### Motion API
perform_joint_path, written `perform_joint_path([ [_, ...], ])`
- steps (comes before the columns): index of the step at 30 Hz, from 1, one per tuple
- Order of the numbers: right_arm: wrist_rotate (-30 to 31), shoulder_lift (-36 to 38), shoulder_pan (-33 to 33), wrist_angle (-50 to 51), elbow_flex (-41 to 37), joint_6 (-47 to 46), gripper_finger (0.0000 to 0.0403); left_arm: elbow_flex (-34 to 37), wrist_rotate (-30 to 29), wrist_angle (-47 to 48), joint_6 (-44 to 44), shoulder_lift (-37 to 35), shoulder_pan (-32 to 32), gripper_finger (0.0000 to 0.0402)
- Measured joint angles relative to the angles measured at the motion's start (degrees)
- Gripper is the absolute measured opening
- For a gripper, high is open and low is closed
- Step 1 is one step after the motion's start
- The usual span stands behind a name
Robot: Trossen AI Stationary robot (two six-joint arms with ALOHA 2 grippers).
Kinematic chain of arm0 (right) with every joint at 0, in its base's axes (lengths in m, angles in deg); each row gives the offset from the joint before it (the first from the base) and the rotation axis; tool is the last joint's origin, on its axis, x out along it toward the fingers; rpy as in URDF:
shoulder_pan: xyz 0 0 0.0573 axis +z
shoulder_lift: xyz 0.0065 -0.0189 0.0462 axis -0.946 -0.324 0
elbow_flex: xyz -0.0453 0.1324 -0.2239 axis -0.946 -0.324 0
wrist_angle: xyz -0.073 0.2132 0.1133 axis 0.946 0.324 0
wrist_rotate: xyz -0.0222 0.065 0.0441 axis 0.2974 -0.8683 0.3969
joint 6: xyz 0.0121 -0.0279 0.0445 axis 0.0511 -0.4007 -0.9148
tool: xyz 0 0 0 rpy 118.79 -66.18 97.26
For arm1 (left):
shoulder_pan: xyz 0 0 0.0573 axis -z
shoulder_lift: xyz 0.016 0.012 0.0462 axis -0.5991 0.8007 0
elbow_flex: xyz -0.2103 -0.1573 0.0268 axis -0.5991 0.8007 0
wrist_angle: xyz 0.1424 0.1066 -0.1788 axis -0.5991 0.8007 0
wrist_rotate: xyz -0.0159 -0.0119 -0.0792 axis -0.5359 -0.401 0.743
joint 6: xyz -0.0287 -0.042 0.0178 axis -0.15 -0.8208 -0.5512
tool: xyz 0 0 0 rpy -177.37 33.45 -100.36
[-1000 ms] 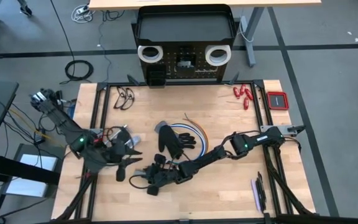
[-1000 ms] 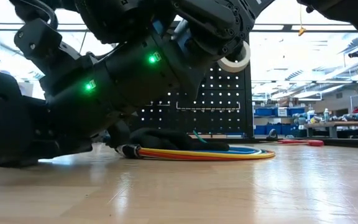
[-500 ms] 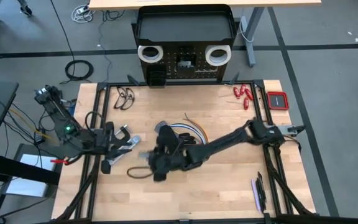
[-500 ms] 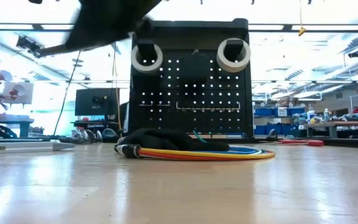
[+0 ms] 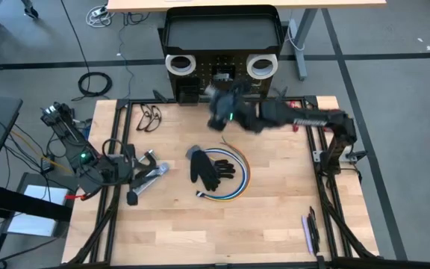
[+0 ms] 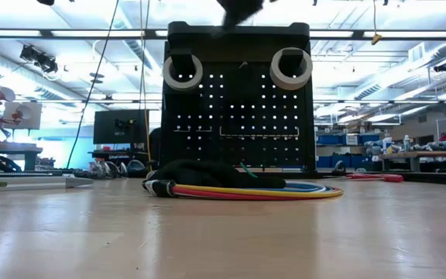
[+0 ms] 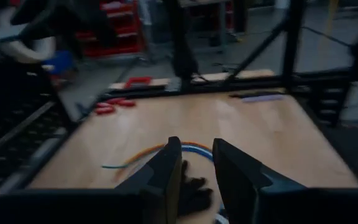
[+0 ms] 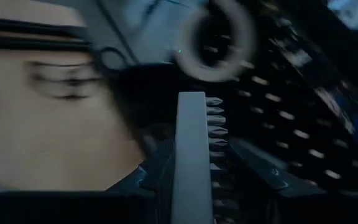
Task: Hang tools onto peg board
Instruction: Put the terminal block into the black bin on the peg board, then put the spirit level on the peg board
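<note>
The black peg board (image 5: 222, 52) stands at the table's far edge with two white tape rolls (image 5: 179, 65) (image 5: 261, 66) hung on it. My right gripper (image 5: 215, 97) hovers just in front of the board, blurred, shut on a silver-grey flat bar (image 8: 191, 143) with a row of bits (image 8: 215, 121) along one side. In the low view only a dark blur of it (image 6: 238, 8) shows above the board (image 6: 238, 101). My left gripper (image 5: 157, 172) is at the table's left side, open, with nothing between its fingers (image 7: 196, 168); it points at the black glove (image 5: 206, 168). My right gripper pinches the flat bar between its two fingers (image 8: 157, 171). The bar runs along the fingers and sticks out ahead of them toward the peg board. The held end (image 8: 188, 205) is hidden low between the fingers. The bar is lifted clear of the table.
The black glove lies on a coil of coloured cable (image 5: 237, 175) mid-table. Red-handled tools (image 5: 291, 112) and a red case (image 5: 333, 119) are at the far right. A purple-handled tool (image 5: 308, 232) lies near right, black loops (image 5: 149, 117) far left. A metal frame (image 5: 321, 187) borders the table.
My right gripper has risen from the table's near middle, close by my left gripper, and swung fast toward the far edge, up to the front of the peg board. My left gripper has drawn back a little toward the table's left edge.
</note>
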Motion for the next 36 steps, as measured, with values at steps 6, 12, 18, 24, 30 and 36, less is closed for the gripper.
perform_joint_path([
  [6, -8.3, 0.6, -10.2, 0.0, 0.0, 2.3, 0.0137, 0.0, -2.1, 1.6, -1.5, 0.1, 0.0, 0.0102],
  [12, -11.7, -1.6, -16.8, -5.0, -0.5, 2.2, 0.0141, 0.0, -2.3, 1.7, -1.5, 0.1, 0.0, 0.0102],
  [18, -14.7, -2.1, -18.9, -5.6, -0.7, -0.6, 0.0170, 0.0, -2.8, 2.3, -1.5, 0.1, 0.0, 0.0102],
  [24, -13.3, -2.0, -18.0, -5.9, -0.9, -0.2, 0.0200, 0.0, -3.1, 3.2, -1.7, 0.1, 0.0, 0.0102],
  [30, -12.9, -0.8, -15.9, -6.4, -0.9, -0.1, 0.0214, 0.0, -3.1, 3.1, -1.9, 0.1, 0.0, 0.0102],
  [36, -12.3, 0.3, -10.3, -6.8, -0.9, 1.6, 0.0209, 0.0, -3.1, 3.3, -1.9, 0.1, 0.0, 0.0102],
])
